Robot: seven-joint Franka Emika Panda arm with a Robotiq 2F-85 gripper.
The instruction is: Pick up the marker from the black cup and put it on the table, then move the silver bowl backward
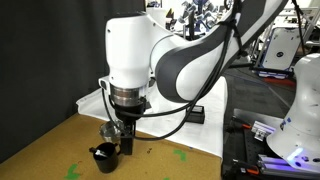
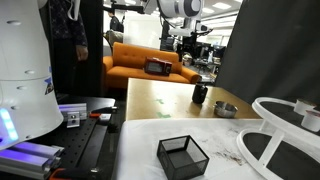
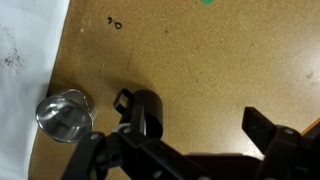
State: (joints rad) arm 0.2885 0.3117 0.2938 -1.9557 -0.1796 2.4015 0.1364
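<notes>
The black cup (image 3: 146,108) stands on the brown table (image 3: 200,60), its handle towards the silver bowl (image 3: 64,115) just beside it. My gripper (image 3: 200,128) is open and well above the table. One finger overlaps the cup and the other is far off to its side. I cannot make out the marker; the finger hides the cup's inside. In an exterior view the gripper (image 1: 125,140) appears right by the cup (image 1: 102,153), with the bowl (image 1: 108,129) behind it. The cup (image 2: 200,94) and bowl (image 2: 226,109) also show in an exterior view.
A white cloth (image 3: 20,60) borders the table next to the bowl. A black square box (image 2: 182,154) and a large white-and-black round stack (image 2: 290,140) lie on the cloth. Green marks (image 1: 181,155) dot the table.
</notes>
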